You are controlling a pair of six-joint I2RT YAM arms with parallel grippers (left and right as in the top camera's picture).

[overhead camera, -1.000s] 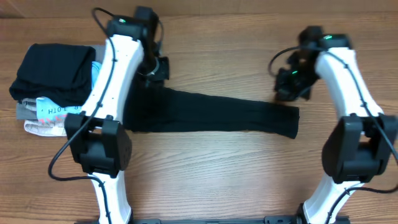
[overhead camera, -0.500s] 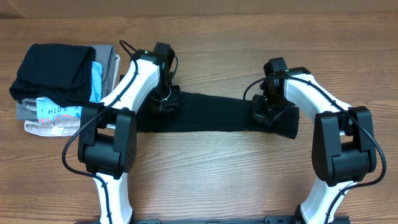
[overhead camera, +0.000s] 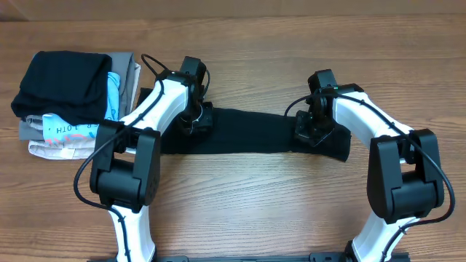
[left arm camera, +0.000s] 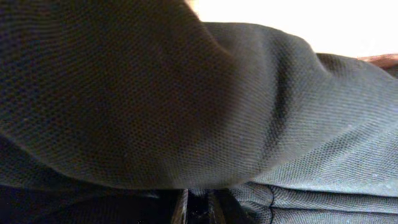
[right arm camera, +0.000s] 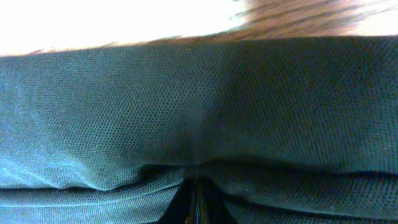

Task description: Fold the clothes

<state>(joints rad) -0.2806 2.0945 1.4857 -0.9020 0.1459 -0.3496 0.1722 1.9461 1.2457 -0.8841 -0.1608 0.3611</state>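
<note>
The clothes [overhead camera: 255, 132], a black T-shirt, lie as a long narrow band across the middle of the table. My left gripper [overhead camera: 195, 122] is down on the band's left part and my right gripper [overhead camera: 313, 132] on its right part. In the left wrist view black knit fabric [left arm camera: 186, 93] fills the frame and drapes over my left gripper [left arm camera: 199, 208], whose jaws pinch a fold. In the right wrist view the fabric [right arm camera: 199, 99] gathers into creases at my right gripper [right arm camera: 194, 205], whose jaws are shut on it.
A stack of folded garments stands at the far left: a black one [overhead camera: 62, 80] on top, a light-blue printed one [overhead camera: 62, 127], then grey [overhead camera: 28, 129] and beige [overhead camera: 44, 149]. Bare wooden tabletop [overhead camera: 255, 196] lies in front of the band.
Both grippers came from the back of the table forward and inward onto the black band. The band's raised left corner has come down. Over the last half second almost nothing moved.
</note>
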